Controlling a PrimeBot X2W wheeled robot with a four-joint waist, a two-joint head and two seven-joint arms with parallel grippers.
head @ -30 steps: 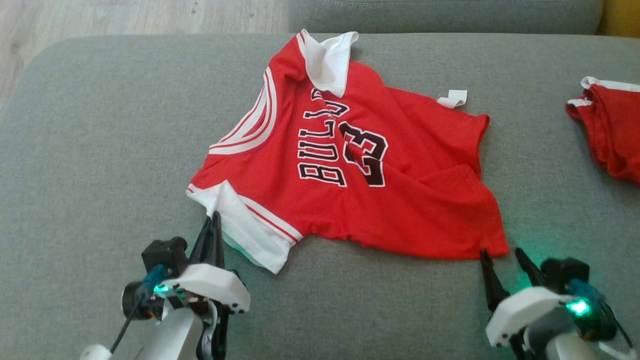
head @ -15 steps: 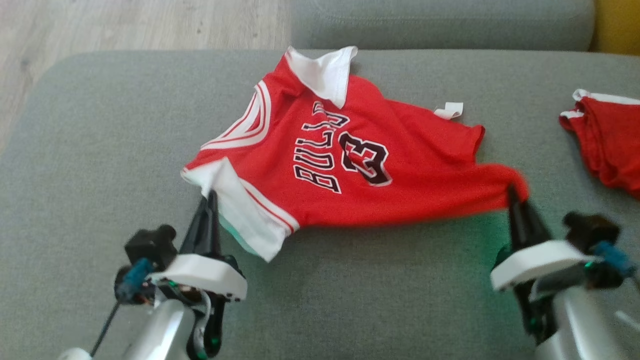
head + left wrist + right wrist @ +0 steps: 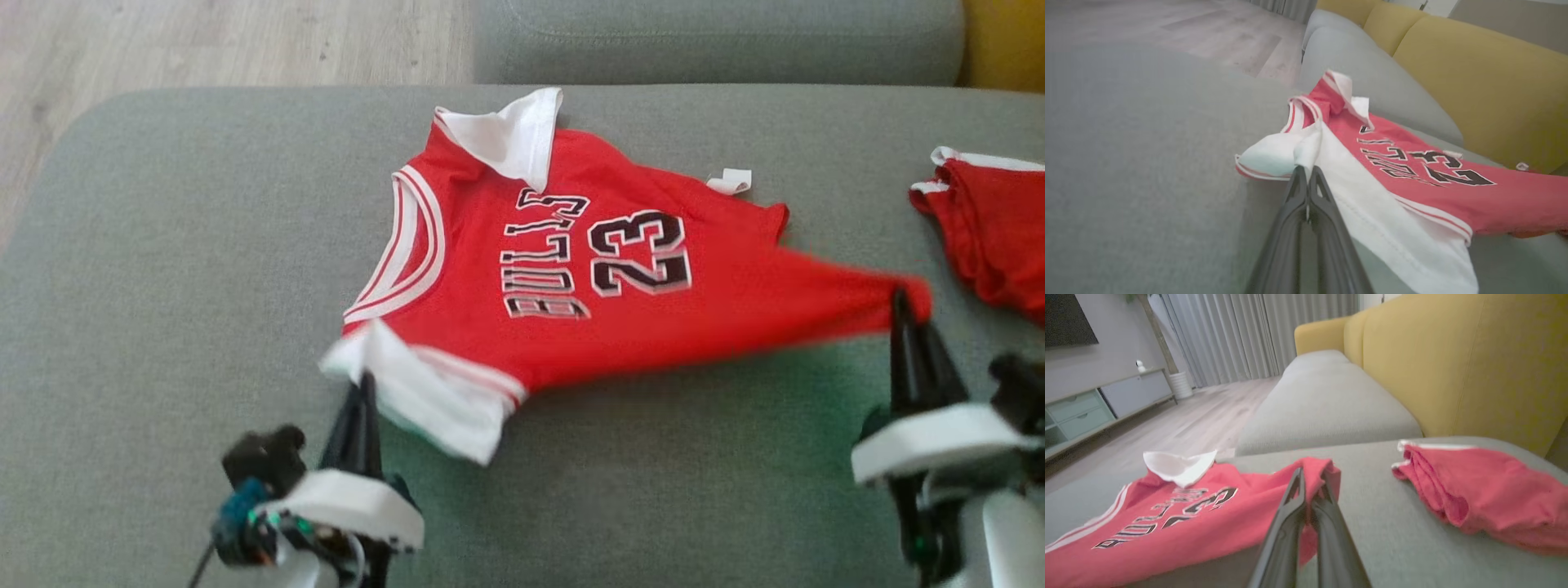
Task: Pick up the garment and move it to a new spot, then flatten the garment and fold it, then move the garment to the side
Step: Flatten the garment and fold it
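Seat: a broad grey cushion (image 3: 163, 245) spans the scene, with a second grey cushion (image 3: 718, 41) beyond its far edge.
Backrest: yellow (image 3: 1453, 367), along the right side behind the seat.
Floor: pale wood (image 3: 204, 41), at the far left.
Jersey: red (image 3: 571, 343), in the middle of the seat, printed BULLS and 23 in black with white outlines. Its near edge is pulled taut from left to right between the two grippers and sits raised off the cushion. The far part lies on the seat.
Shorts: a second red cloth (image 3: 992, 237) with white trim, bunched at the right end of the seat, apart from the jersey.
Left gripper: (image 3: 360, 392) at the near left, fingers clenched on the jersey's white near-left corner. The left wrist view shows the two fingers (image 3: 1306, 175) pressed together with white cloth bunched at their tips.
Right gripper: (image 3: 900, 306) at the near right, fingers pinched on the jersey's red near-right corner. The right wrist view shows red cloth folded over the tips (image 3: 1310, 486).
Near flap: white strap (image 3: 433, 400) with red stripes, hanging at the near left just beside the left gripper.
Far flap: white strap (image 3: 510, 135) folded over the jersey's far edge.
Tag: small white label (image 3: 731, 181) on the jersey's far right edge.
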